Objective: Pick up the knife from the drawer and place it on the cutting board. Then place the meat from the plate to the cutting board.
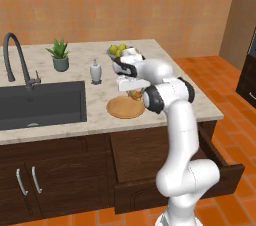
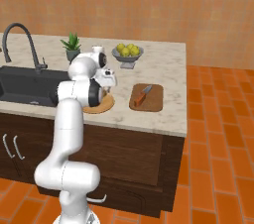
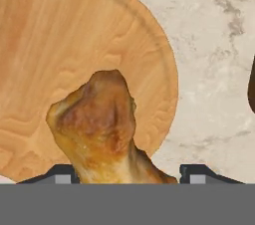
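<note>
Marble counter [image 2: 163, 74]: plate [image 1: 124, 107], cutting board [image 2: 154, 100], bowl [image 2: 127, 55].

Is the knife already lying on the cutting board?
Yes, in the right base view the knife lies flat on the cutting board, orange-red handle toward the counter's front.

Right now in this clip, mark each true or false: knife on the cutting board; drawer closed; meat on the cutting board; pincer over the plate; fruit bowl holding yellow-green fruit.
1. The knife lies on the cutting board. True.
2. The drawer is closed. False: it stands pulled out.
3. The meat is on the cutting board. False: it is over the plate, between the pincer fingertips.
4. The pincer is over the plate. True.
5. The fruit bowl holds yellow-green fruit. True.
</note>
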You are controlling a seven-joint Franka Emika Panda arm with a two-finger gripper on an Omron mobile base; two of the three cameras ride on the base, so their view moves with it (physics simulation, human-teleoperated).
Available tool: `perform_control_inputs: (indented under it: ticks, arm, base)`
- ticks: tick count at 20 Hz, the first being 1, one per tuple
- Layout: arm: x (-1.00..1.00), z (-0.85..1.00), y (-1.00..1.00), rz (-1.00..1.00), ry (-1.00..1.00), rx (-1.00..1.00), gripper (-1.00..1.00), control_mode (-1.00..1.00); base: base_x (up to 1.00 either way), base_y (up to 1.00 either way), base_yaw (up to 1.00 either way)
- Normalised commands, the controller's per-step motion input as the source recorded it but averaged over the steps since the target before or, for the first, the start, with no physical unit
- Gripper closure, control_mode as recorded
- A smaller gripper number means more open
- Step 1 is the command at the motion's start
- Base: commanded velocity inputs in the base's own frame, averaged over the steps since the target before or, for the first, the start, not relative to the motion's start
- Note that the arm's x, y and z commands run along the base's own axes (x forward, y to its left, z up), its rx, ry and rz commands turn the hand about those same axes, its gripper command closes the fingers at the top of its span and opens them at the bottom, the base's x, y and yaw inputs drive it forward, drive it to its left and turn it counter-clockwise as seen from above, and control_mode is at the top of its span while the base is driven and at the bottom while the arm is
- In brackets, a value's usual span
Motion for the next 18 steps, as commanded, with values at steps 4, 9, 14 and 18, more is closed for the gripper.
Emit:
perform_control_inputs:
  ticks: [4, 9, 14, 18]
  arm:
    - [0.00, 0.39, -0.96, -0.23, -0.09, 0.00, 1.00, -1.00]
    - [0.00, 0.44, -0.98, -0.26, -0.06, 0.01, 1.00, -1.00]
    - [0.00, 0.35, -1.00, -0.25, -0.01, 0.02, 1.00, -1.00]
    - [0.00, 0.06, -0.99, -0.23, -0.01, 0.04, 1.00, -1.00]
  base:
    - [0.00, 0.00, 0.00]
    - [0.00, 0.00, 0.00]
    - [0.00, 0.00, 0.00]
    - [0.00, 0.00, 0.00]
